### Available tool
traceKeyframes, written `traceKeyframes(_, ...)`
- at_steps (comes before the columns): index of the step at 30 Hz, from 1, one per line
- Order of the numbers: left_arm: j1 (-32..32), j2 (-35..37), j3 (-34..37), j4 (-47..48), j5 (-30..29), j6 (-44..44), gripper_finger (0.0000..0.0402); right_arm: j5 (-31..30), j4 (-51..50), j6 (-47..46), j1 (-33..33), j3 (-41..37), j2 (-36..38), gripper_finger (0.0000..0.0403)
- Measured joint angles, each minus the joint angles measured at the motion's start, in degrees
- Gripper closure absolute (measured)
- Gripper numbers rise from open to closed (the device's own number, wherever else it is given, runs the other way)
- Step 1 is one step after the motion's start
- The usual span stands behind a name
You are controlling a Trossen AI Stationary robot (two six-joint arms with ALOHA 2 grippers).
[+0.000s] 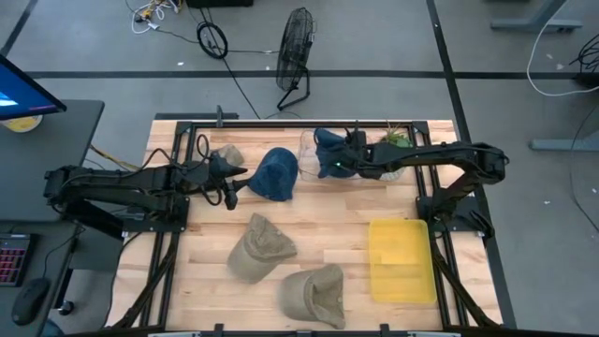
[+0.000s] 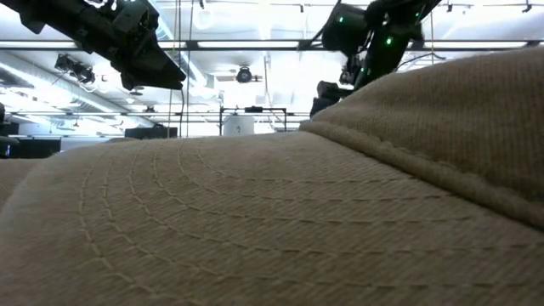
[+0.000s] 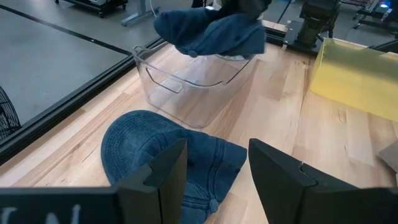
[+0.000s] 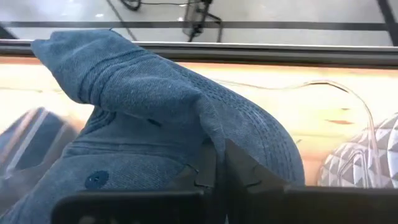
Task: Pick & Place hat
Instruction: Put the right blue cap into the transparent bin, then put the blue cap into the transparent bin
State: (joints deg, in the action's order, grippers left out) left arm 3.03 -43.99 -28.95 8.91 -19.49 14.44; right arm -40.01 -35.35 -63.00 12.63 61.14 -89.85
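A blue denim hat (image 1: 274, 173) (image 3: 168, 155) lies crown up on the table. My left gripper (image 1: 229, 184) (image 3: 217, 168) is open just left of it, fingers pointing at it without touching. A second blue hat (image 1: 328, 145) (image 3: 211, 31) (image 4: 149, 99) hangs over a clear plastic bin (image 1: 360, 161) (image 3: 193, 87) at the far edge. My right gripper (image 1: 339, 161) (image 4: 214, 168) is shut on this hat. In the low view both grippers (image 2: 161, 72) (image 2: 365, 38) show high up behind a tan hat. My right gripper pinches a fold of the blue hat's cloth (image 4: 214, 134) between its two fingers, reaching in from the table's right side. The hat is lifted clear above the clear bin, and its cloth drapes over and around the fingers. Which part of the hat the fold belongs to is hidden.
Three tan hats lie on the table: one at the far left (image 1: 227, 154), one in the middle (image 1: 260, 248) and one near the front edge (image 1: 314, 292), which fills the low view (image 2: 255, 212). A yellow tray (image 1: 401, 260) (image 3: 354, 74) sits right. Beside the bin is a white textured object (image 4: 367, 155).
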Motion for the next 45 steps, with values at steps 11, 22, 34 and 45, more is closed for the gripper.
traceKeyframes(11, 0.0, 0.0, 0.0, 0.0, 0.0, 0.0, 0.0225, 0.5, 0.7, -0.2, 2.3, 0.0, -7.0, 0.0389)
traceKeyframes(22, 0.0, 0.0, 0.0, 0.0, 0.0, 0.7, 0.0225, 0.4, 1.8, 6.9, 3.3, 0.0, -6.8, 0.031)
traceKeyframes(34, 0.0, 0.0, 0.0, 1.0, 0.0, 3.0, 0.0225, 0.8, 3.6, 26.5, 2.5, 0.0, 3.3, 0.0253)
traceKeyframes(45, 0.0, 0.0, 0.0, 1.0, 0.0, 3.0, 0.0225, 13.7, 17.3, 45.1, 0.7, 0.0, 5.3, 0.0252)
